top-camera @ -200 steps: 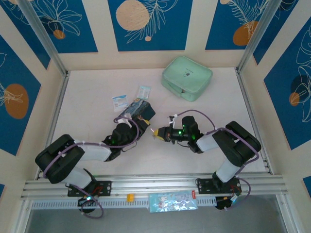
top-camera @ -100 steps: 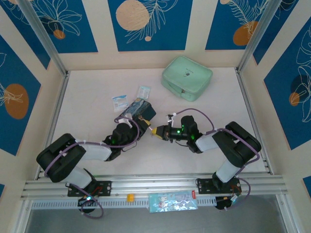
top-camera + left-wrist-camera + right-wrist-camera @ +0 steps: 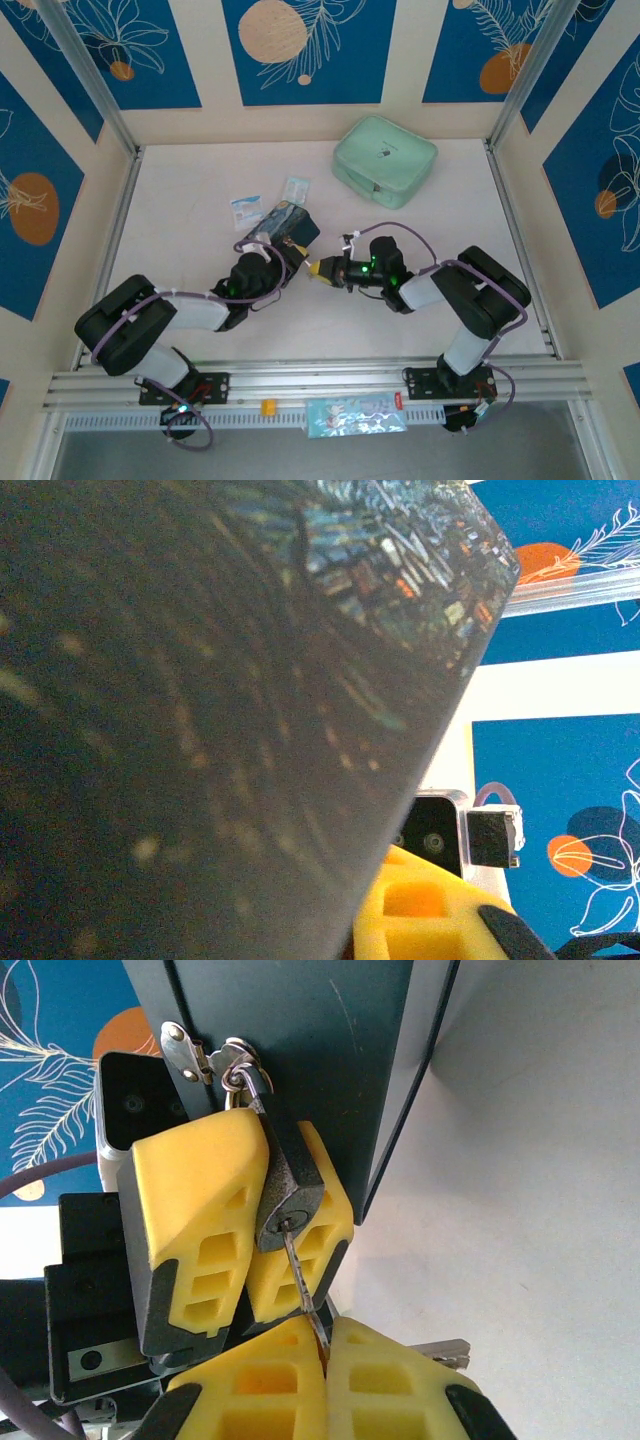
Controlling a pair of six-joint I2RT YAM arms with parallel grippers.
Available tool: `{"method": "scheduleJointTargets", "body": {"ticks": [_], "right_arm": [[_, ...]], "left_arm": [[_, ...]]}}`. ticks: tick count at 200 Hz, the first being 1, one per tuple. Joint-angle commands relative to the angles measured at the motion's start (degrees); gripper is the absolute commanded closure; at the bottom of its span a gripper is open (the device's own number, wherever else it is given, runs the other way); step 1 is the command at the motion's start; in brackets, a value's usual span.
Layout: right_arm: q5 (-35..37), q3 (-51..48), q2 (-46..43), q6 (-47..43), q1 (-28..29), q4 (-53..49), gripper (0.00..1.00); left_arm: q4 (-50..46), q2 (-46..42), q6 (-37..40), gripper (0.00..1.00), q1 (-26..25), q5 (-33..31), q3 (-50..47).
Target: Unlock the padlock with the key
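Note:
The dark padlock (image 3: 290,1185) hangs by its thin shackle (image 3: 248,1075) from the hasp of the dark blue tin box (image 3: 300,1040). Two yellow fingers (image 3: 190,1220) of my left gripper (image 3: 291,254) are shut on the padlock's body, one on each side. My right gripper (image 3: 325,1345) is shut on the key (image 3: 300,1280), and the blade's tip sits in the keyhole on the padlock's underside. Another silvery key of the bunch (image 3: 440,1352) sticks out beside the right fingers. In the top view my right gripper (image 3: 318,270) meets the left one beside the tin box (image 3: 292,224). Close to the left wrist camera stands the box's swirl-painted side (image 3: 200,700).
A mint-green pouch (image 3: 385,160) lies at the back of the table. Two small blue-and-white packets (image 3: 245,212) lie behind the tin box. A flat packet (image 3: 355,415) and a small yellow piece (image 3: 268,406) rest on the front rail.
My right gripper has moved only slightly left with the key, at the padlock held by the left gripper. The left arm has stayed almost still.

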Motion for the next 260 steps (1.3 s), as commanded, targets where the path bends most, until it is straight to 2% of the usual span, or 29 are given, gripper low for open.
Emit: {"method": "scheduleJointTargets", "body": {"ticks": [1,39,103,194,226,260], "right_arm": [[0.0,1.6,0.3,0.5,0.8,2.6,1.0],[-0.8,1.9,0.2,0.9,-1.2,1.3,1.0],[-1.7,6.5,-1.5,0.3,-3.0,-7.8,1.0],[4.5,7.4,-2.0,5.4,-2.0,-7.8,1.0],[4.2,8.6,-1.4,4.0,-2.9,-8.6,1.0],[3.1,10.0,-1.4,5.7,-3.4,-10.3,1.0]], "left_arm": [[3.8,0.3,0.6,1.0,-0.1,1.5,1.1],[3.8,0.2,1.6,1.0,-0.2,2.8,1.6],[0.8,-1.4,5.0,1.0,-0.8,6.0,1.7],[2.5,-0.2,5.2,1.0,-2.3,6.8,2.6],[3.0,0.3,5.0,1.0,-3.0,7.4,2.7],[-1.1,-1.0,7.0,1.0,-3.9,7.3,2.3]]}}
